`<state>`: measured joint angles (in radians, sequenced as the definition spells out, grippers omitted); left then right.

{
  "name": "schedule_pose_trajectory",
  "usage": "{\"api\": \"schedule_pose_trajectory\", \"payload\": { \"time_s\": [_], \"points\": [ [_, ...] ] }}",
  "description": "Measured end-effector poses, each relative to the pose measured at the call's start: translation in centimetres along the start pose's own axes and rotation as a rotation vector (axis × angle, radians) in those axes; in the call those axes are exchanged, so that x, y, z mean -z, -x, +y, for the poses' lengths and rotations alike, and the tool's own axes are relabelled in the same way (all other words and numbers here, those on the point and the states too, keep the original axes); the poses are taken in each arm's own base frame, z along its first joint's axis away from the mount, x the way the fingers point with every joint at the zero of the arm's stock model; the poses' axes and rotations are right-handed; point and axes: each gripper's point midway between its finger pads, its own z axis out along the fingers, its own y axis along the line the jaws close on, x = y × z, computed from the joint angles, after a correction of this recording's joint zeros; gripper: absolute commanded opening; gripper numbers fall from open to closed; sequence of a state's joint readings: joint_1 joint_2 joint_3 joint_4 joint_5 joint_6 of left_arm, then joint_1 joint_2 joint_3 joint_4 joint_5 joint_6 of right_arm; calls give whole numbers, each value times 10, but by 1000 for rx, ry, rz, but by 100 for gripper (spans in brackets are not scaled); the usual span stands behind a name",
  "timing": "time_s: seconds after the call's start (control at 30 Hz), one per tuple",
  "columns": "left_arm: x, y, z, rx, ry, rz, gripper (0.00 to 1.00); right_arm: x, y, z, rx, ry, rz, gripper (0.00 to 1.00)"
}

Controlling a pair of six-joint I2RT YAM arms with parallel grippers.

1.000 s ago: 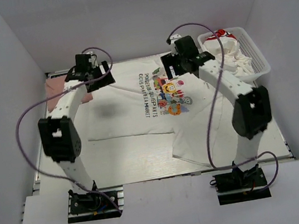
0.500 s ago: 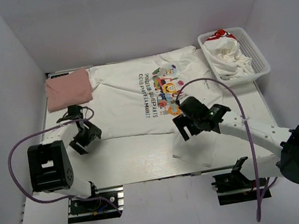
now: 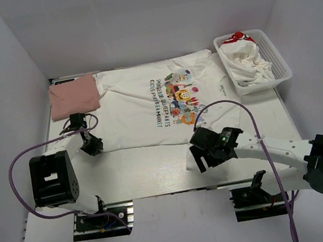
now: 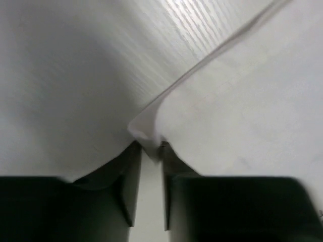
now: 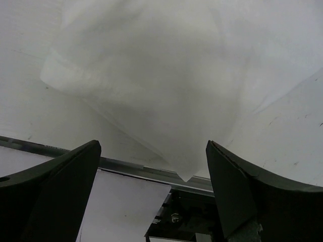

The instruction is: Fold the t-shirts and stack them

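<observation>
Sitting at a tiny corner of the white t-shirt, which lies spread on the surface, the left fingers look almost shut, but I cannot tell if they hold it, so it could slip out. The right fingers are wide open over a shirt flap by the near edge, where dipping low could bump the rim. Between the two arms there is only the flat shirt and some bare surface, so there is room to move.

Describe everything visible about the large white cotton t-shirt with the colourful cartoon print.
The white cartoon-print t-shirt lies spread flat on the table, print up, dark lettering beside the cartoon; it looks like soft cloth. One sleeve trails to the near table edge beneath the open right gripper; the left gripper pinches its near-left corner. Its far-left corner meets a folded dusty-pink t-shirt.
</observation>
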<state>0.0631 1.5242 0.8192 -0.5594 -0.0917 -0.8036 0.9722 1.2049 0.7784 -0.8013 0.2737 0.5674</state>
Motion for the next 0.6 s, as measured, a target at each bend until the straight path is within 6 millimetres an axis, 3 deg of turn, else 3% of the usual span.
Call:
{"api": "schedule_pose_trajectory", "payload": {
  "time_s": [0.1, 0.23, 0.33, 0.37, 0.43, 0.57, 0.6],
  "points": [
    [-4, -3, -5, -2, -34, 11, 0, -7, -11, -1, -11, -19, 16, 90],
    [-4, -5, -10, -7, -61, 21, 0, -27, -36, -8, 21, -68, 94, 88],
    [-4, -5, -9, -7, -61, 21, 0, -35, -44, -3, 45, -53, 128, 71],
    [-3, -6, -8, -6, -61, 21, 0, -36, -43, 0, 46, -37, 120, 60],
    [-1, -9, -5, -5, -60, 22, 0, -38, -42, 6, 42, -11, 111, 58],
    [4, -20, 8, 1, -41, 35, 0, -40, -41, 8, 12, 0, 98, 29],
    [6, -22, 11, 3, -33, 38, 0, -40, -40, 8, -1, -3, 95, 16]
  ]
}}
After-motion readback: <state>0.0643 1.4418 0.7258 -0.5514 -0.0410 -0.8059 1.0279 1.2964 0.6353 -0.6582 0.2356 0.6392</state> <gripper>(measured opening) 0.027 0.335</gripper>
